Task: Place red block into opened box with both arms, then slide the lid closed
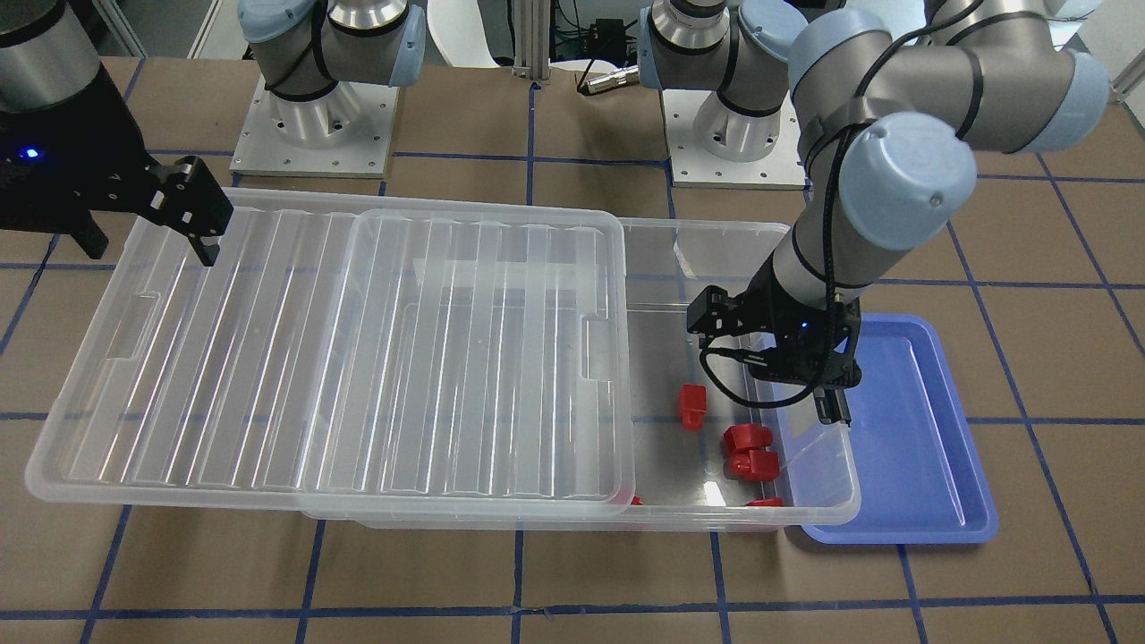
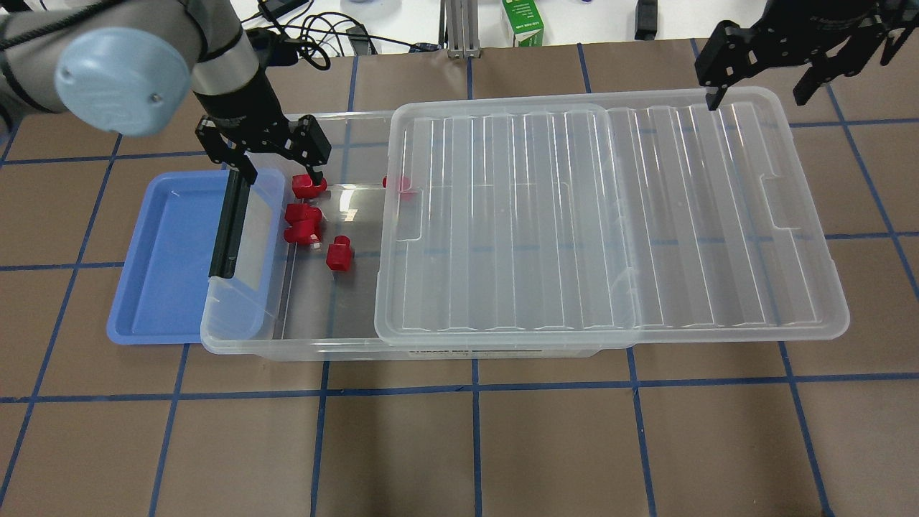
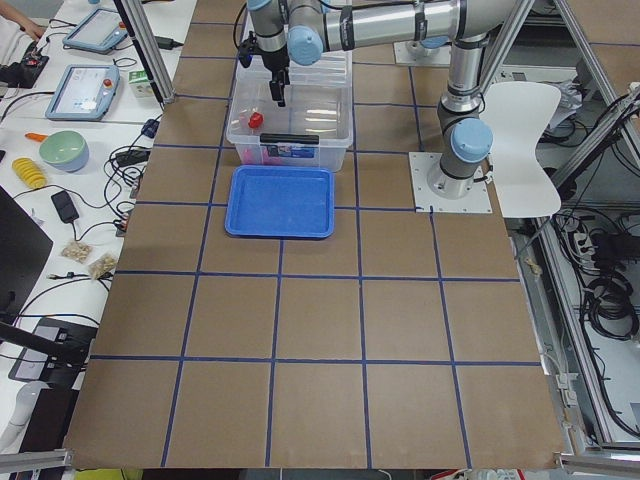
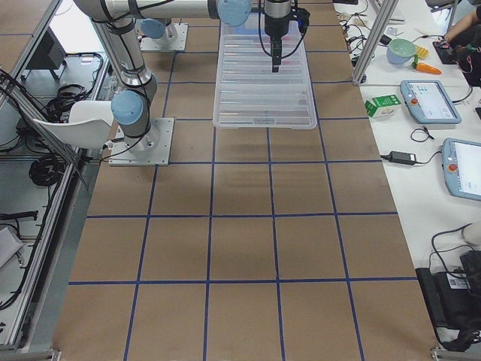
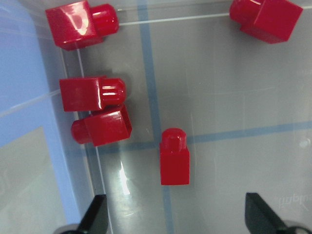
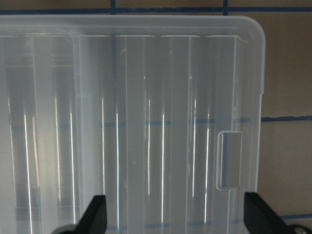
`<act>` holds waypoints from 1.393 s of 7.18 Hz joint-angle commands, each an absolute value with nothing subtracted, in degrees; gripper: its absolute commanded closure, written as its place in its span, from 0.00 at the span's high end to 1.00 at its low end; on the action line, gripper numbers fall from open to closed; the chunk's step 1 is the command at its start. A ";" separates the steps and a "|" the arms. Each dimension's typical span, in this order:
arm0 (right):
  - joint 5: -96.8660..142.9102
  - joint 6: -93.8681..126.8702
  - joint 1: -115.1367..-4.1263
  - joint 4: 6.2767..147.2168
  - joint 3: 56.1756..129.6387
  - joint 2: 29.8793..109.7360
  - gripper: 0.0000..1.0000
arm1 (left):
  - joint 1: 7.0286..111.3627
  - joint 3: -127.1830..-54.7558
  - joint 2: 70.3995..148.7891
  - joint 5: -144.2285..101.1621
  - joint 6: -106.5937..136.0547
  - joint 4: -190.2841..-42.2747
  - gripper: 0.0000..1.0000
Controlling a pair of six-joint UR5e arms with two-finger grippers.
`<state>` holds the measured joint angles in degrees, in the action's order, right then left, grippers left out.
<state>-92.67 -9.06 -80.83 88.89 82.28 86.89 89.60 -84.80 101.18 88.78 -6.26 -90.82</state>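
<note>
Left hand (image 5: 178, 214) spread, empty, above red block (image 5: 174, 158); right hand (image 6: 175, 214) spread, empty, above lid (image 6: 146, 97).

We see one red block (image 2: 399, 184) only in part: the lid's (image 2: 610, 215) edge covers one end of it, by the box's (image 2: 301, 348) wall away from the robot. The right gripper's (image 1: 148, 243) body runs off the front-facing view's left edge. In the side views the blocks seem too small to count.
</note>
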 commanded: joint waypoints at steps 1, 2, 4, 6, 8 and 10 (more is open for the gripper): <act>-92.99 -22.52 -71.59 86.75 82.26 87.89 1.00 | 89.65 -82.97 96.17 89.03 -6.59 -97.10 1.00; -92.73 -30.33 -65.71 86.84 82.87 87.89 1.00 | 89.65 -82.97 94.76 89.03 -6.59 -99.12 1.00; -92.02 -30.85 -57.77 87.53 86.02 87.89 1.00 | 89.12 -83.40 93.87 89.12 -6.59 -100.19 1.00; -92.02 -31.81 -57.39 95.65 94.79 86.49 1.00 | 88.59 -84.81 92.99 89.12 -6.85 -101.25 1.00; -91.93 -31.73 -57.39 106.29 103.32 85.78 1.00 | 88.51 -84.90 92.90 89.12 -6.94 -101.34 1.00; -89.49 -31.64 -57.48 109.42 106.26 85.87 1.00 | 88.16 -84.90 92.99 89.12 -7.12 -101.51 1.00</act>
<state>-91.24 -31.69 -57.44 107.32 104.34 86.01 88.43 -84.87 92.96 89.12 -7.05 -101.44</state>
